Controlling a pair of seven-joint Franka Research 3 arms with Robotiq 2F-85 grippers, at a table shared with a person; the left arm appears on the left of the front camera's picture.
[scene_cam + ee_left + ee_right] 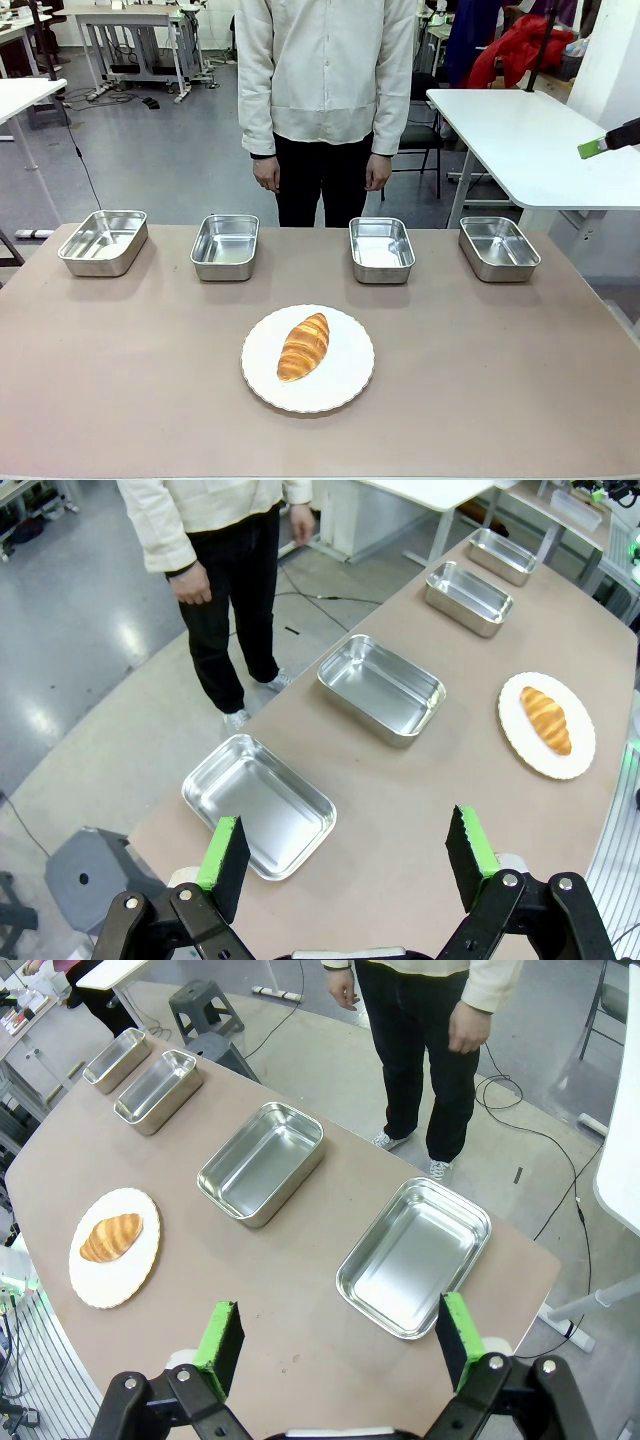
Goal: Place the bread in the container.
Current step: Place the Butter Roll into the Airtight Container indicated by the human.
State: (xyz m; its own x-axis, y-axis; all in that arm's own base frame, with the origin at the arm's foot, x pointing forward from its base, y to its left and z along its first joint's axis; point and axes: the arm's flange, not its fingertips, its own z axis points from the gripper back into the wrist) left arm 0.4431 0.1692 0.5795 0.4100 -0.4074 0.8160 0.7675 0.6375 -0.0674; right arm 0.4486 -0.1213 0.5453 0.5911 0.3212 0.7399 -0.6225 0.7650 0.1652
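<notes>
Find the bread [303,346] lying slantwise at the middle of the white scalloped plate [350,398], clear all round, probably to leave room for a pinch from above. Beyond the plate on the surface [120,400], toward the person [325,70], count four alike steel trays in a row, all empty, mouths up to receive: the far-left tray [100,265], the near-left tray [222,272], the near-right tray [382,275], the far-right tray [497,272]. Cannot tell which one is meant to take the bread.

Note the hands [266,175] hanging at the person's sides, well back from the plate, apparently leaving the work to the arms.

High and well left of the plate, see the left fingers [225,855] spread wide, grasping nothing. High and well right of the plate, see the right fingers [222,1340] likewise released and empty, seemingly parked to keep the plate in sight.

Judging by this, not yet started: bread untouched, approach to the plate due next.
</notes>
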